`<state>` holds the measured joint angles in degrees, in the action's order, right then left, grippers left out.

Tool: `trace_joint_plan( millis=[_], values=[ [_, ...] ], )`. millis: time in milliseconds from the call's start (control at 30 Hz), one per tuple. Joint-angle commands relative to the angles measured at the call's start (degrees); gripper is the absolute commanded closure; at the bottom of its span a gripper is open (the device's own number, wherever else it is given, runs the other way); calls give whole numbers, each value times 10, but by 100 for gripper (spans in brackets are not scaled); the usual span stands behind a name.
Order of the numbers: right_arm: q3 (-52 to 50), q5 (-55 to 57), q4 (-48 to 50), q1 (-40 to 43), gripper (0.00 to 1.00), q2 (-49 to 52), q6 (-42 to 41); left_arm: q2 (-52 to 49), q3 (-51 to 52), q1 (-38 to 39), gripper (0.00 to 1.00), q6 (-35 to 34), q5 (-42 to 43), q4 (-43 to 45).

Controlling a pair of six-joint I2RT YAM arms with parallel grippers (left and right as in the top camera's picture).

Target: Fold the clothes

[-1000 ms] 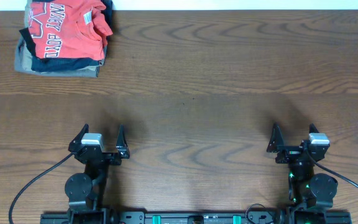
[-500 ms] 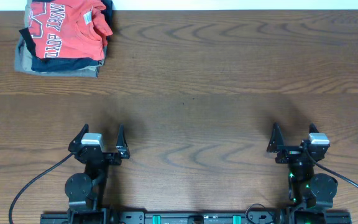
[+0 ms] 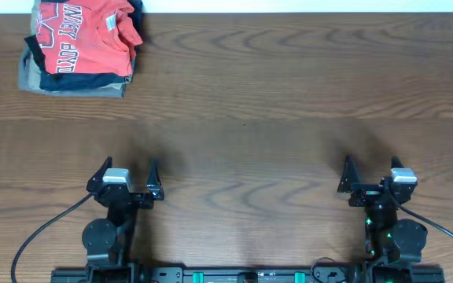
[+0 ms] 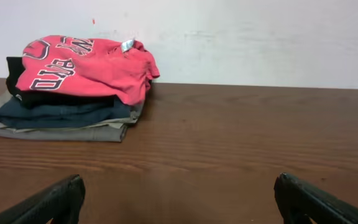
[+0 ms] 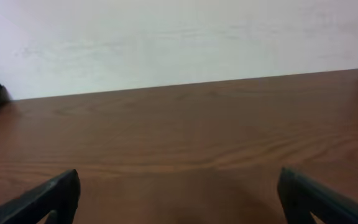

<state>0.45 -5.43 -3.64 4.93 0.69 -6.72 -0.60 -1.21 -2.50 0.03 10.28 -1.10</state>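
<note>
The clothes, an orange-red T-shirt [image 3: 81,35] with dark block lettering, lie folded on top of a stack at the table's far left corner. In the left wrist view the T-shirt [image 4: 86,65] shows at upper left, well ahead of the fingers. My left gripper [image 3: 128,167] hovers near the front edge on the left, open with nothing between its fingertips [image 4: 61,199]. On the right side my right gripper [image 3: 370,163] is open too, over bare wood, with its own gripper [image 5: 179,186] gap empty.
Under the T-shirt lie black, navy [image 4: 61,112] and khaki [image 3: 34,79] folded garments. A white wall [image 4: 260,37] runs along the table's far edge. Cables trail from both grippers near the front edge.
</note>
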Motion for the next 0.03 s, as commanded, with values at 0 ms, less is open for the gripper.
trace_joint_plan(
  millis=[0],
  values=[
    [-1,-4,-2,5,1,-4,8,4,10,2,2,4,6,-19]
  ],
)
